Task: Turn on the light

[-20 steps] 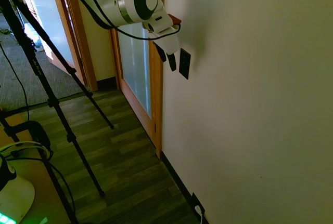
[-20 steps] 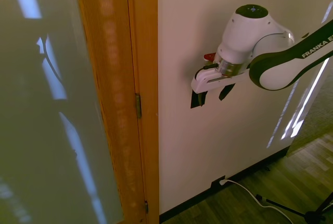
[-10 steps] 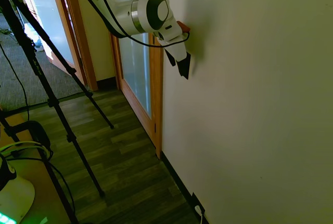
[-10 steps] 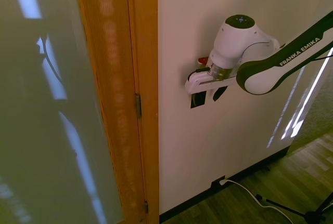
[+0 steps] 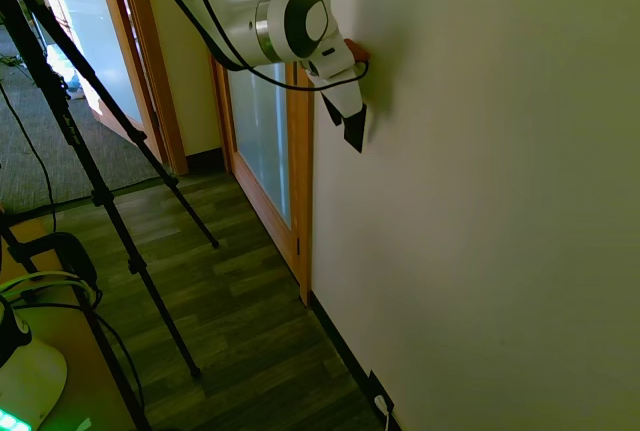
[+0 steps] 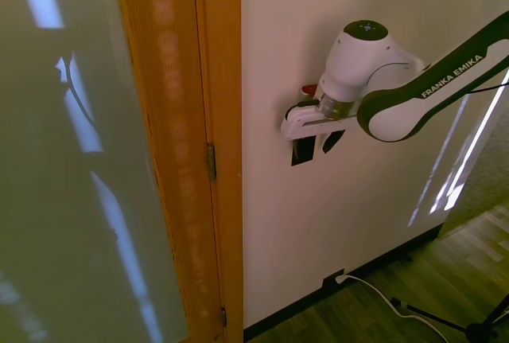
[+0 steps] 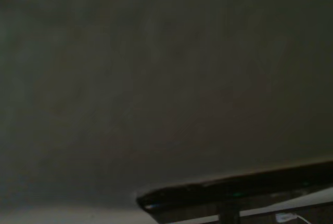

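White Franka arm's two-finger gripper [image 6: 318, 146], black fingers spread apart, sits upper centre of frame against the cream wall [image 6: 358, 239], w/ the small black upright rectangular switch plate [image 6: 302, 153] directly behind its left-hand finger, long axis vertical.

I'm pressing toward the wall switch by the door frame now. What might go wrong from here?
The gripper is open, with one finger in front of the black switch plate and the other off to its side, so a push may meet the wall rather than the switch. The wrist view shows mostly blank wall, so alignment can't be checked there. Pressing harder could scrape the wall or strain the fingers.
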Action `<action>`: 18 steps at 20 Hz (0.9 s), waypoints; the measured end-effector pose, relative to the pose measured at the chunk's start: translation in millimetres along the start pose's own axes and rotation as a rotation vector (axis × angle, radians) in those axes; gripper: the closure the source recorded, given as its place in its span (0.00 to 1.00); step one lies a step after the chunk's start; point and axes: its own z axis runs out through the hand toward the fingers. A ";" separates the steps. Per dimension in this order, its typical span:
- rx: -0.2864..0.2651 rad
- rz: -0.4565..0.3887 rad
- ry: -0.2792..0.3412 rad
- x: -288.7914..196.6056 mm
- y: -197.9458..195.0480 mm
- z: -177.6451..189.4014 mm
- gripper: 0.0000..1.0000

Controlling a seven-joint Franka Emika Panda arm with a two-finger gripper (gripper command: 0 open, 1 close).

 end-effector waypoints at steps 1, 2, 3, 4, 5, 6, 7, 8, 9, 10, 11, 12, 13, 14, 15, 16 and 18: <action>0.000 -0.002 -0.003 0.3 -0.1 0.3 1.00; -0.001 -0.002 -0.007 0.5 -0.2 0.3 1.00; -0.001 -0.004 -0.009 0.5 -0.3 0.3 1.00; -0.001 -0.005 -0.010 0.7 -0.2 0.3 1.00; -0.001 -0.004 -0.011 0.7 -0.3 0.4 1.00; -0.001 -0.004 -0.011 0.6 -0.3 0.4 1.00; -0.001 -0.004 -0.011 0.4 -0.4 0.4 1.00; 0.000 -0.002 -0.013 0.7 -0.8 0.3 1.00; -0.002 -0.002 -0.016 1.1 -0.8 0.3 1.00; -0.003 -0.003 -0.018 1.4 -0.8 0.3 1.00; -0.003 -0.003 -0.020 1.5 -1.0 0.2 1.00; -0.004 -0.004 -0.023 1.8 -1.0 0.2 1.00; -0.005 -0.006 -0.024 2.0 -1.2 0.1 1.00; -0.007 -0.007 -0.025 1.8 -1.4 0.0 1.00; -0.009 -0.007 -0.025 1.6 -1.5 -0.2 1.00; -0.009 -0.007 -0.025 1.4 -1.6 -0.4 1.00; -0.007 -0.010 -0.025 -1.1 -3.2 -1.5 1.00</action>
